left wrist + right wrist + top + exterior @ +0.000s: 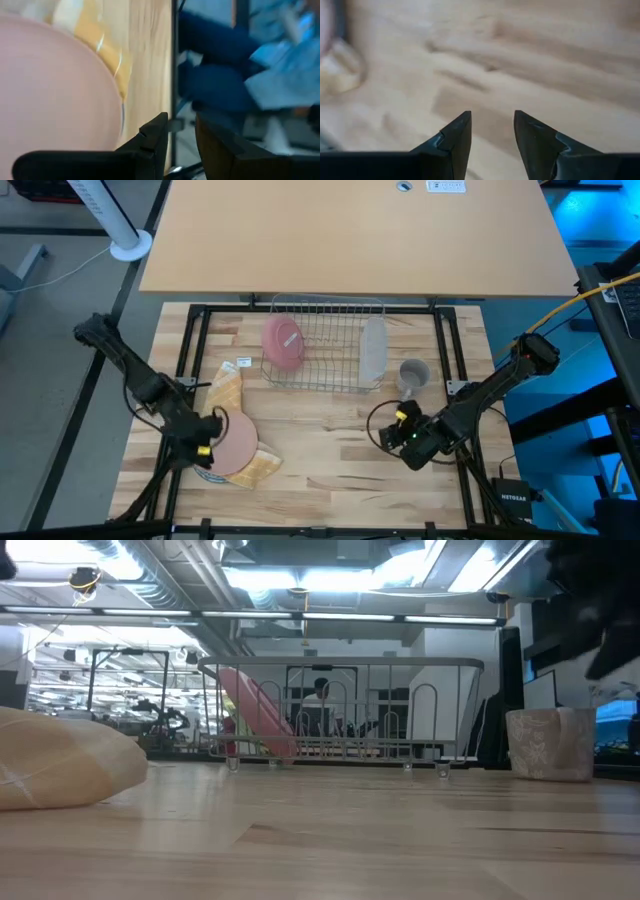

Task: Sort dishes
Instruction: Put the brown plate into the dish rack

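High view: the left gripper (207,442) sits at eight o'clock, above a pink plate (236,443) on the cloth (226,392); another pink plate (283,343) stands in the rack (325,345); the mug (414,372) sits at three o'clock. Left wrist view: fingers narrowly apart, gripping nothing. Right wrist view: the right gripper (492,131) is spread over bare wood.

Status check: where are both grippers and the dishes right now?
Left gripper open, at the pink plate on the cloth. Right gripper open, empty, over bare table. One pink dish racked; mug beside rack.

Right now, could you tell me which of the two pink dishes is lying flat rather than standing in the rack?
The pink plate on the yellow cloth, beside the left gripper; the other pink dish stands in the wire rack.
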